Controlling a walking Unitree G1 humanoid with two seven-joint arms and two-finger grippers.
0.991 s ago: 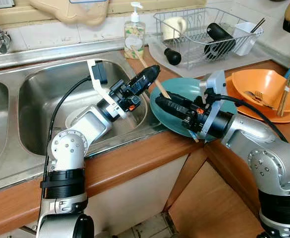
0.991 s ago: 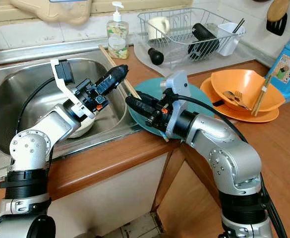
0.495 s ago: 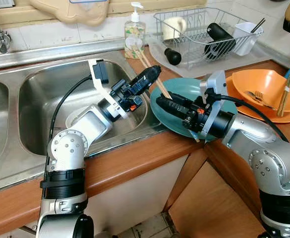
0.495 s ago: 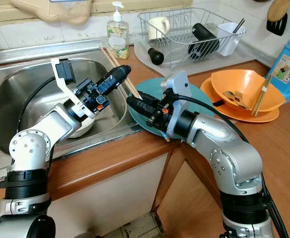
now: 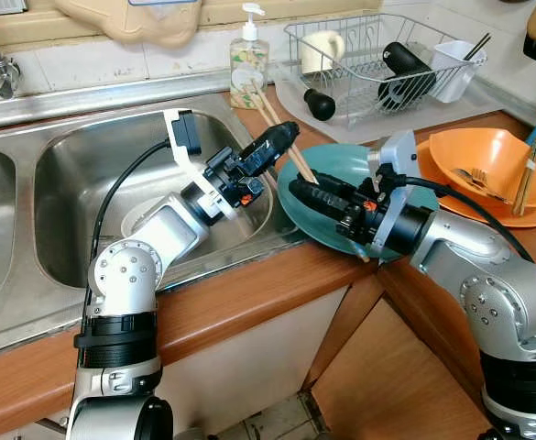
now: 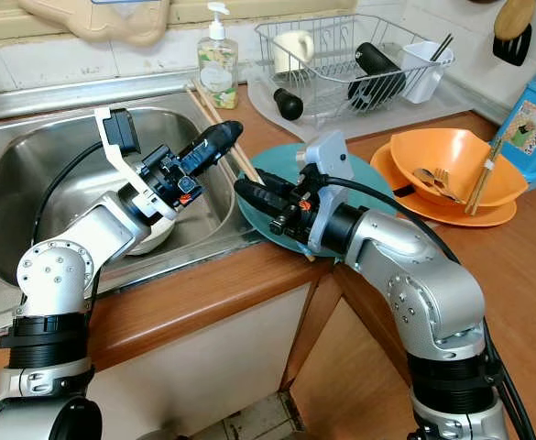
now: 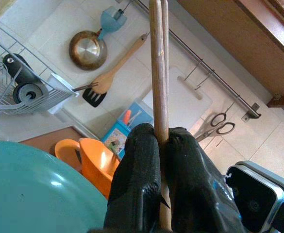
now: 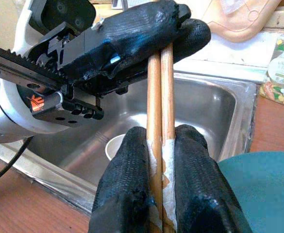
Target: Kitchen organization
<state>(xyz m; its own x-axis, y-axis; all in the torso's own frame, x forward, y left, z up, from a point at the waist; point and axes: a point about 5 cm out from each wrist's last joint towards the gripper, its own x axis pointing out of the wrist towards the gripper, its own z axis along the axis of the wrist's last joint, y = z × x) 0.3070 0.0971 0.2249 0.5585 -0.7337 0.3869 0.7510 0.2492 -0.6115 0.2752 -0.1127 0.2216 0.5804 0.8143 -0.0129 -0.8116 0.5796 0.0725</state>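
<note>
Clamping both the left gripper (image 5: pixel 281 137) and right gripper (image 5: pixel 306 192) on the chopsticks (image 8: pixel 160 116); release one grip before withdrawing, keeping the pair parallel between the remaining fingers

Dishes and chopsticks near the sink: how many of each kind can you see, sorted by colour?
Teal plate: 1
Orange bowl: 1
Orange plate under it: 1
White bowl in the sink: 1
Wooden chopsticks, gripped by both the left gripper and right gripper: 2
Total: 6
</note>
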